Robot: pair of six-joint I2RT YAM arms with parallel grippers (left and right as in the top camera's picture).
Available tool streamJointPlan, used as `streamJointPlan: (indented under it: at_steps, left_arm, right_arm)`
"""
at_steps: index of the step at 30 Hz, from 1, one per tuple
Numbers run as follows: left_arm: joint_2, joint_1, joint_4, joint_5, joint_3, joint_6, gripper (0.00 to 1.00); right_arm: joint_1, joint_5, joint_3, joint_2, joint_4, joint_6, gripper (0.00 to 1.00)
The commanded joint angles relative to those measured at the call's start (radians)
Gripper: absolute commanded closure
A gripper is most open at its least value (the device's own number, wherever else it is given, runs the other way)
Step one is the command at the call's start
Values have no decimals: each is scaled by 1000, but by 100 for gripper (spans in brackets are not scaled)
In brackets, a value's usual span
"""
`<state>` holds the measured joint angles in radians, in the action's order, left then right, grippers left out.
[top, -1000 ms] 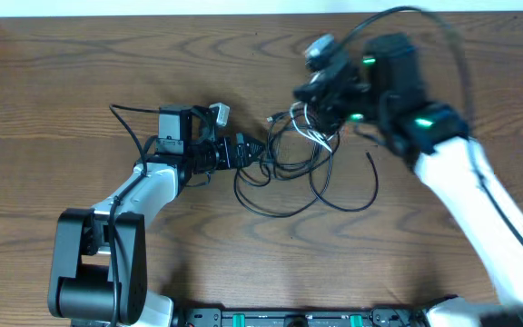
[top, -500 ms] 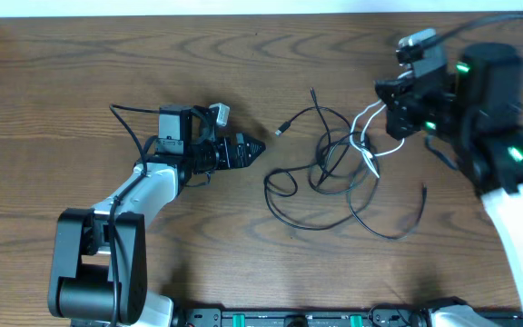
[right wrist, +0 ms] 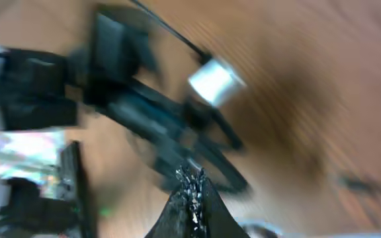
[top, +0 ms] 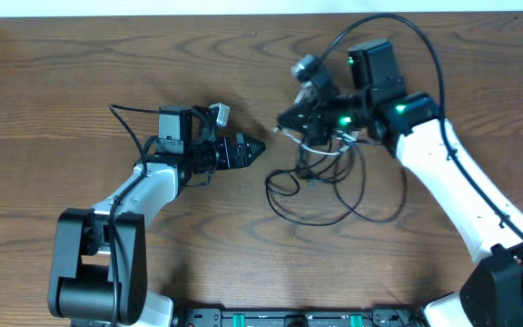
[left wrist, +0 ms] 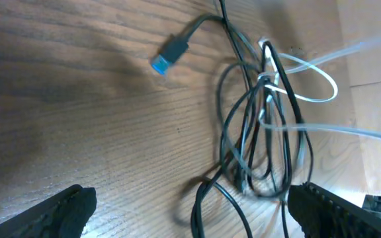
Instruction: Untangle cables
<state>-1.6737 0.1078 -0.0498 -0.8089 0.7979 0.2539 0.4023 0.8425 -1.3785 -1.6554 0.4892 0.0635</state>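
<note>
Between the pinched-tight tips of the right gripper (top: 285, 119) there's a glint of something thin. It's blurred in its own camera, but the white strands rising toward it say it has hold of the cables (top: 309, 151). Over on the other side, the left gripper (top: 252, 148) is spread wide with nothing in it, fingers (left wrist: 68, 208) low over the table (top: 80, 73), aimed at the knot and just short of it. The tangle sits mid-table under the right gripper, black loops trailing toward the front edge, one blue-tipped plug (left wrist: 167, 58) lying free off to the side. This looks like the parting move, so the left gripper wants to close on a single black loop low down, not the whole bunch. Then it pins that loop while the right draws the white strands away slowly, minding that no plug end snags in a loop.
</note>
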Motion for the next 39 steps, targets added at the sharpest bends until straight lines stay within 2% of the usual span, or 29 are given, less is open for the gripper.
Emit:
streamJointPlan:
  at_steps: [1,3,4,6,7,10,12,14,18,21,24,27,30,34,36,39]
  left_arm:
    - [3,0,1,-1,8,-14,1]
    - [3,0,1,-1,8,-14,1]
    - [3,0,1,-1,8,-14,1]
    - [3,0,1,-1,8,-14,1]
    - [3,0,1,-1,8,-14,1]
    - [3,0,1,-1,8,-14,1]
    - [3,0,1,-1,8,-14,1]
    - [3,0,1,-1,8,-14,1]
    - [3,0,1,-1,8,-14,1]
    - [3,0,1,-1,8,-14,1]
    - [3,0,1,-1,8,-14,1]
    - [3,0,1,-1,8,-14,1]
    - [3,0,1,-1,8,-14,1]
    - [3,0,1,-1,8,-14,1]
    - [3,0,1,-1,8,-14,1]
    - [3,0,1,-1,8,-14,1]
  right_arm:
    - [25,288,-38,83,-102,53,99]
    - [25,312,-38,130,-126,116,99]
    - [25,257,-38,152,-97,173,99]
    - [32,-63,-36,166,21,217,99]
    - [37,-199,-31,161,56,190,99]
    - [53,-563,-23,123,133,-24,99]
    - [55,-545,-23,117,143,-39,99]
    - [44,-422,-27,136,108,18,99]
    - [-31,-84,-29,234,6,132,99]
    - [-157,191,-29,331,27,259,99]
    - [-243,66,-29,364,108,261,99]
    - [-294,-332,-26,356,232,163,99]
    - [-317,-780,-26,315,336,-40,99]
    - [-330,-1158,-26,230,420,-321,99]
    - [-332,-1163,-26,161,415,-397,99]
    - [-330,-1007,-26,56,359,-378,99]
